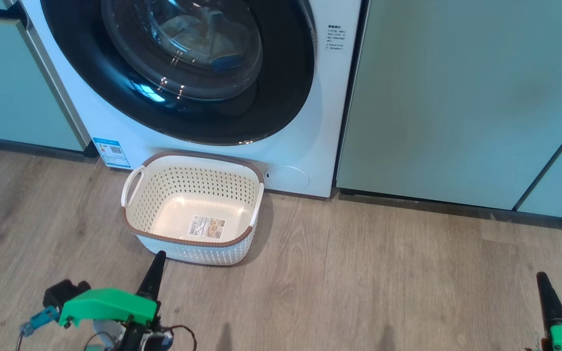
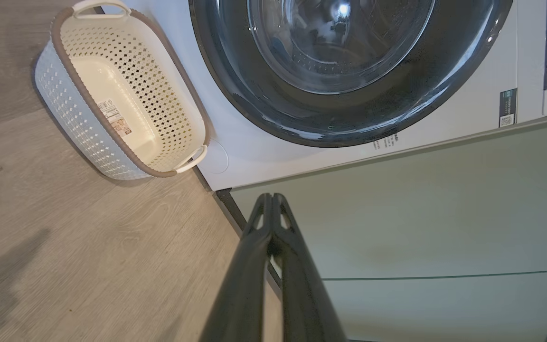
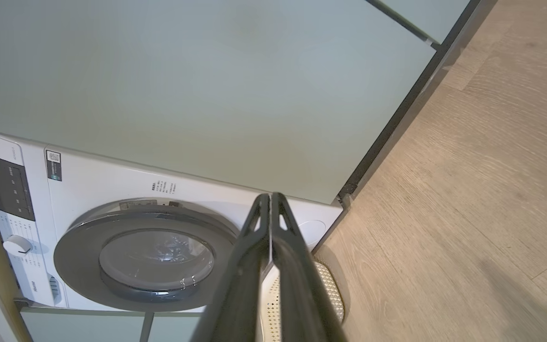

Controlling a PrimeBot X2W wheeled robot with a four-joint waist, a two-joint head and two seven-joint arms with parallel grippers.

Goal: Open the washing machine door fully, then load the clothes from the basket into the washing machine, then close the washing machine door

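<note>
Both clenched, empty: left gripper (image 2: 272, 196), right gripper (image 3: 270, 195). Upper left, washing machine door (image 1: 281, 97) stands ajar: may swing open; you check.

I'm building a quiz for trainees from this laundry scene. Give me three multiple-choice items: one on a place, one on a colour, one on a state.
1. Where does the basket stand?
A. On the floor, just before the washing machine
B. On top of the machine
C. Inside the drum

2. What colour is the basket's rim?
A. Green
B. Brown
C. Red

3. How is the washing machine door?
A. Swung wide open
B. Lifted off
C. Slightly open

Answers:
1 A: it sits on the wood floor by the machine's front.
2 B: a brown band runs round its top.
3 C: its black rim stands off the white front.
</note>
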